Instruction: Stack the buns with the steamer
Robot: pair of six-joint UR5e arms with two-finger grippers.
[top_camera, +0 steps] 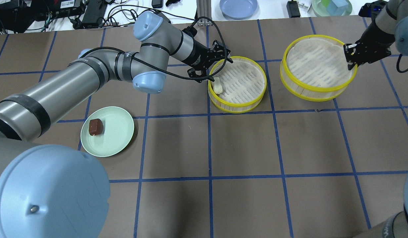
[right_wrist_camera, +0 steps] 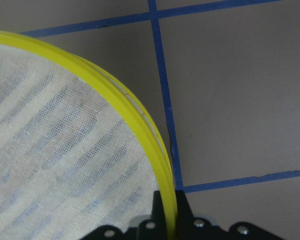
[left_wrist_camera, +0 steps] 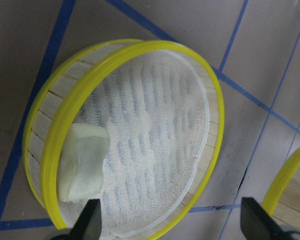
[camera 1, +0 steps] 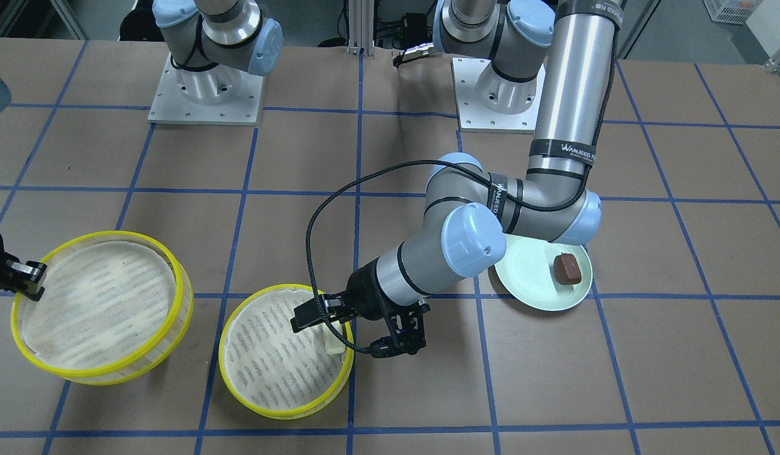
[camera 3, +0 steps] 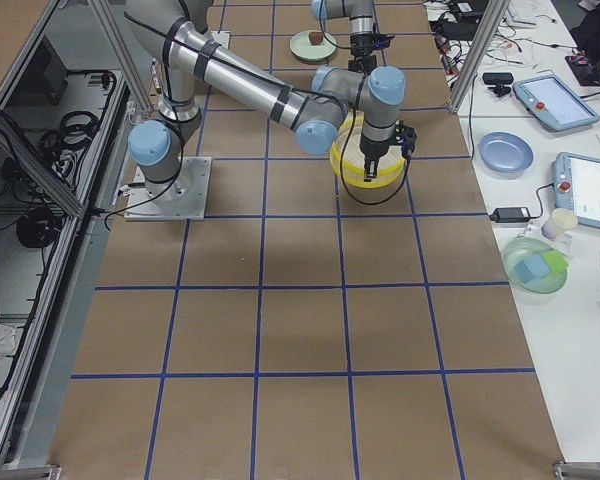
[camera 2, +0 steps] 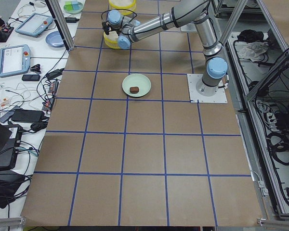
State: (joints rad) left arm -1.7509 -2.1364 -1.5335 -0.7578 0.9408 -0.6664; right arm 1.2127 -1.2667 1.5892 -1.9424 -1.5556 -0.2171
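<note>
The left gripper (left_wrist_camera: pixel 172 227) hangs with its fingers apart over the first tray (left_wrist_camera: pixel 160 45). The cream bun (left_wrist_camera: pixel 84 162) lies just below it, against the tray's wall. The right gripper (top_camera: pixel 351 59) is clamped on the rim of the second tray (top_camera: pixel 316 93). A narrow strip of bare bench (top_camera: pixel 274 82) separates the trays. The brown bun (top_camera: pixel 95 127) sits on the plate (top_camera: pixel 116 138), well to the left of the left gripper.

The dark bun (camera 2: pixel 134 89) lies on the green plate (camera 2: pixel 143 82). At two o'clock from the plate, the left arm (camera 2: pixel 154 22) reaches over a yellow-rimmed steamer tray (camera 2: pixel 110 44); a second tray (camera 2: pixel 121 5) sits farther, at three.
</note>
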